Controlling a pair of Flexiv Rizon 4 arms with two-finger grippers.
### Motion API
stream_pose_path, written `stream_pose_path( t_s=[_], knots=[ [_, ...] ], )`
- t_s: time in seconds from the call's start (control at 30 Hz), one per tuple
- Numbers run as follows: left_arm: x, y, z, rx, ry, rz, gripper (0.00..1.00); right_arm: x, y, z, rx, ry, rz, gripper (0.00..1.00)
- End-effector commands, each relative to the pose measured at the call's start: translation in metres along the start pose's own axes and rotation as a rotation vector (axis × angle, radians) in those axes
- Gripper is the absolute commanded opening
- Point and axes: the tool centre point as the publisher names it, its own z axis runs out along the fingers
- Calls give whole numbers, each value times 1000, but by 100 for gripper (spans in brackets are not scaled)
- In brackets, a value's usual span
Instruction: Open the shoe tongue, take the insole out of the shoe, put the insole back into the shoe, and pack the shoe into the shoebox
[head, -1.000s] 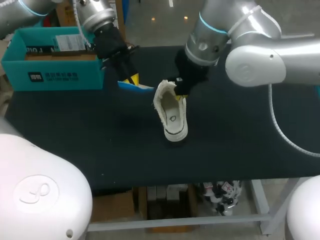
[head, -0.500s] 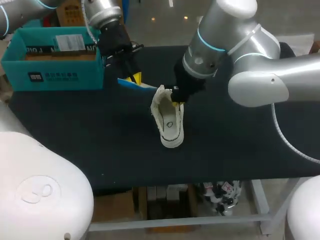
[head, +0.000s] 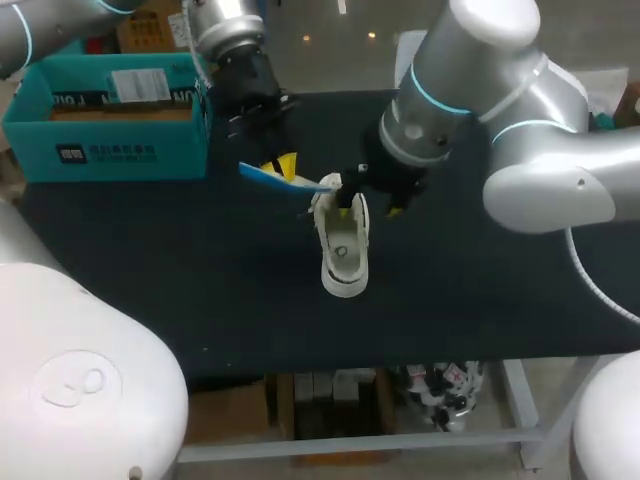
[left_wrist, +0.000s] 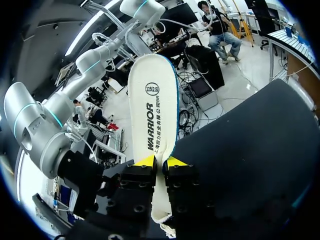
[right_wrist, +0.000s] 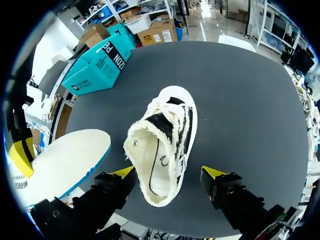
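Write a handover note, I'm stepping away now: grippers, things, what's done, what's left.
Left gripper: shut on the white foam insole with blue underside, held aloft.
Right gripper: open, fingers astride the heel of the white canvas shoe, not touching.
Shoe sits on the black table; teal cardboard shoebox at its far left.
Done: insole out. Left: reinsert insole, box the shoe.

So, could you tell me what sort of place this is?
Probably a robot lab workbench: the yellow-tipped right gripper straddles a white canvas shoe on a black tabletop, plus a teal cardboard shoebox.
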Motion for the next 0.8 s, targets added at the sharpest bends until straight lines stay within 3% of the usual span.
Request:
stream_pose_path(
  t_s=[0.03, 0.37, 0.47, 0.8],
  knots=[
    [-10, -11, 21, -47, 23, -1, 0, -6, -7, -3, -43, 10, 0, 100],
    [-16, -21, 52, -26, 33, -46, 0, -6, -7, -3, -43, 10, 0, 100],
    [-17, -21, 64, -22, 45, -122, 0, -6, -7, -3, -43, 10, 0, 100],
    [-17, -21, 64, -22, 45, -122, 0, -6, -7, -3, -43, 10, 0, 100]
  ],
)
